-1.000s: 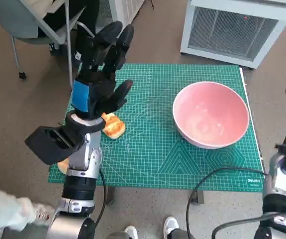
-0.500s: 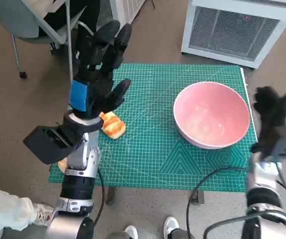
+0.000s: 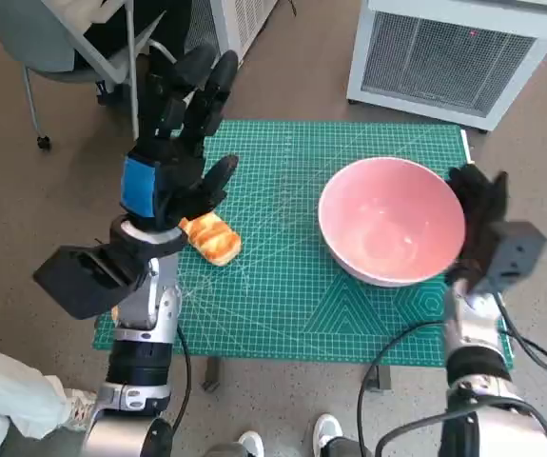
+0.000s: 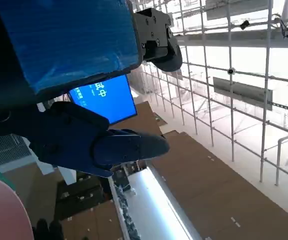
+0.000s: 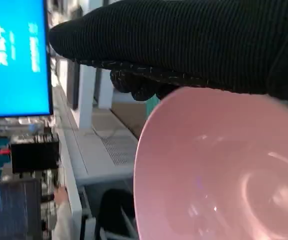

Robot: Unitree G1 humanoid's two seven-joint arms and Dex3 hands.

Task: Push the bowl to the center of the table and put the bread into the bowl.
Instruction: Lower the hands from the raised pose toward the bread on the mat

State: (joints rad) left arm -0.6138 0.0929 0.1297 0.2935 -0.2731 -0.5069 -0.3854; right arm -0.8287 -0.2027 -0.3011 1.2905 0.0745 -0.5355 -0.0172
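Pressing flat on the pink bowl's (image 3: 392, 221) rim, your right hand (image 3: 478, 224) holds nothing. Bowl looks rigid and smooth: push low on its wall. Left hand (image 3: 173, 143) hovers spread, empty, above the bread (image 3: 210, 238) lying on the worktop's green mat (image 3: 292, 295). Bread's soft; grip its sides lightly.

The right hand (image 3: 478, 224) has come in from the table's right edge and now presses against the right side of the pink bowl (image 3: 392, 221). The bowl has slid a little leftward on the green mat (image 3: 292, 286), toward the bread (image 3: 211, 238). The left hand (image 3: 173, 152) has drifted slightly left above the bread.
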